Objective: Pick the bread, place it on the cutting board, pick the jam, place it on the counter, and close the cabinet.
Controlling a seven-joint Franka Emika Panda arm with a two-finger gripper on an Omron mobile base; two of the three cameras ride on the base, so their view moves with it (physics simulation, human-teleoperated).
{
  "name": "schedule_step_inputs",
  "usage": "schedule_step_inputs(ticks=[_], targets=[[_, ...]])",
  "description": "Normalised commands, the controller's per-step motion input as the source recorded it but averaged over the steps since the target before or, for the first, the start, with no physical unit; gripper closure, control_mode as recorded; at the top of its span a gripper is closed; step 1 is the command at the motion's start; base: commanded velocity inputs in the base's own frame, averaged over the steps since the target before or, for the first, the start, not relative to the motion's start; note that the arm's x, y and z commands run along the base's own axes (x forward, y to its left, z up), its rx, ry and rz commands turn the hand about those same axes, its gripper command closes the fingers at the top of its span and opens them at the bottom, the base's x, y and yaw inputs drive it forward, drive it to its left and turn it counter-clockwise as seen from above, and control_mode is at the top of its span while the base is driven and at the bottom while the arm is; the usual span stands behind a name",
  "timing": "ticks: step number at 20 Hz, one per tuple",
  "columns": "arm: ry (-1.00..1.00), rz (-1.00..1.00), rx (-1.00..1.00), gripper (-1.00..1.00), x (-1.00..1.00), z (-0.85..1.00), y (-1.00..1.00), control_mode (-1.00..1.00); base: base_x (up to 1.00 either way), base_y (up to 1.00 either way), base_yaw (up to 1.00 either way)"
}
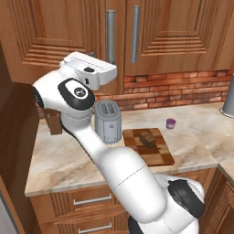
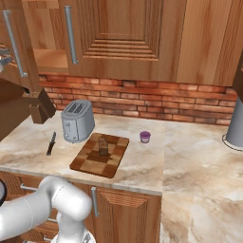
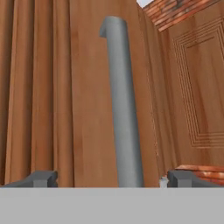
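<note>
The bread [image 1: 147, 138] [image 2: 103, 144], a small dark brown chunk, lies on the patchwork cutting board [image 1: 157, 155] [image 2: 92, 163]. Just right of the board, the purple jam [image 1: 170, 123] [image 2: 145, 136] stands on the beige counter [image 1: 64, 160] [image 2: 142, 166]. The left door of the upper cabinet [image 1: 45, 32] [image 2: 19, 28] stands partly open, with its shelf showing in the right base view. My white hand [image 1: 96, 71] is raised to that door's vertical grey handle [image 1: 110, 36] [image 3: 124, 113]. My gripper [image 3: 113, 178] is open, one fingertip on each side of the handle, not touching it.
A grey toaster [image 1: 108, 121] [image 2: 77, 119] stands left of the board, with a wooden knife block [image 1: 54, 122] [image 2: 40, 107] beyond it. A dark knife [image 2: 51, 143] lies on the counter. A tall grey vessel [image 2: 235, 123] is at the far right. The right cabinet door [image 2: 123, 33] is shut.
</note>
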Motion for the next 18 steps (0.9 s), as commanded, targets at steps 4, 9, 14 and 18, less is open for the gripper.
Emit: schedule_step_inputs(ticks=[4, 9, 14, 18], targets=[[0.0, 0.01, 0.01, -1.0, 0.37, 0.0, -0.5, -1.0, 0.0, 0.0, 0.0], [0.0, 0.01, 0.01, -1.0, 0.31, 0.0, -0.46, -1.0, 0.0, 0.0, 0.0], [0.0, 0.01, 0.0, -1.0, 0.29, 0.0, -0.45, -1.0, 0.0, 0.0, 0.0], [0.0, 0.01, 0.01, -1.0, 0.3, 0.0, -0.49, -1.0, 0.0, 0.0, 0.0]])
